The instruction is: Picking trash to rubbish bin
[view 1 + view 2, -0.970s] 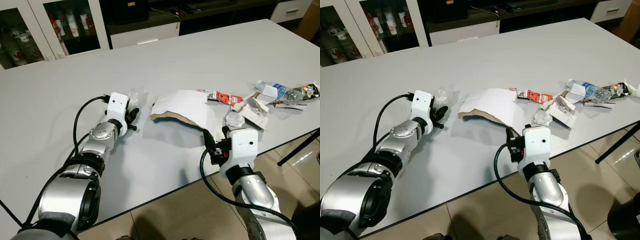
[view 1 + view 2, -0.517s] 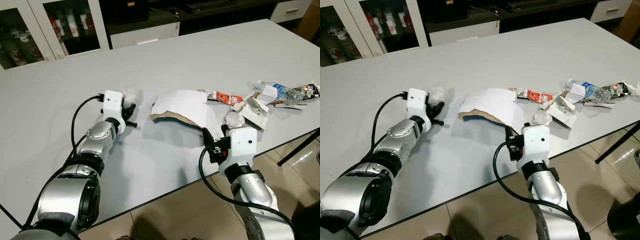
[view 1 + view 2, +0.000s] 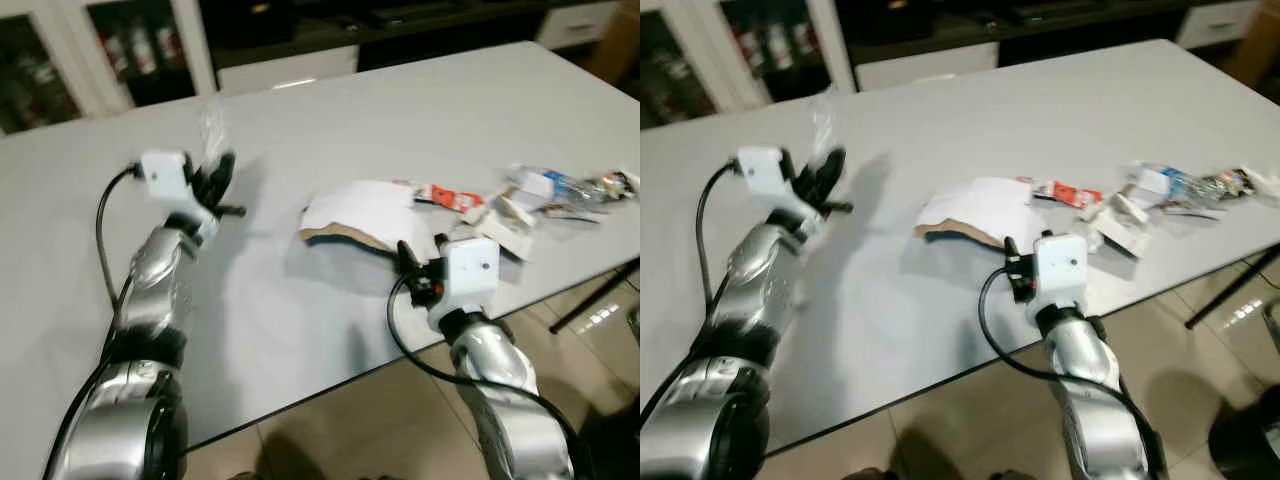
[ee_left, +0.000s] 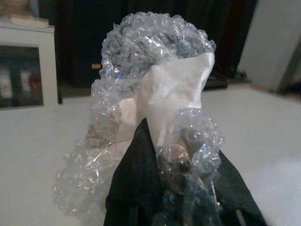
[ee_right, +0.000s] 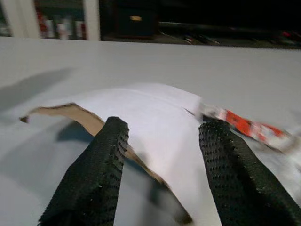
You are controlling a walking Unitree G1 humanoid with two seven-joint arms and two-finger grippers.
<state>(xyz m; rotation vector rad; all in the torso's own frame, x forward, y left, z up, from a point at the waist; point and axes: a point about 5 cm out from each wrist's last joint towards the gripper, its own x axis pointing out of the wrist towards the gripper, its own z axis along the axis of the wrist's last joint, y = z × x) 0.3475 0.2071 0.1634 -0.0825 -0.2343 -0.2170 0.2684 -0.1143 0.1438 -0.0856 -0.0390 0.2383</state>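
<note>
My left gripper (image 3: 213,178) is raised above the white table (image 3: 400,110) at the left. It is shut on a wad of clear bubble wrap (image 4: 150,70) with white tissue in it, which sticks up past the black fingers (image 4: 141,188). My right gripper (image 5: 164,127) is open at the table's front edge. Its fingertips point at a torn white cardboard sheet (image 3: 365,212) with a brown underside, and nothing is between them. Behind the sheet lies a red wrapper (image 3: 447,196).
A pile of crumpled paper and torn boxes (image 3: 510,215) and a crushed plastic bottle (image 3: 580,186) lie at the table's right end. Glass-door cabinets (image 3: 120,50) stand behind the table. Tiled floor (image 3: 350,430) shows below the near edge.
My left arm has lifted the bubble wrap off the table, up and to the left. My right gripper has edged closer to the cardboard sheet. The view is slightly blurred.
</note>
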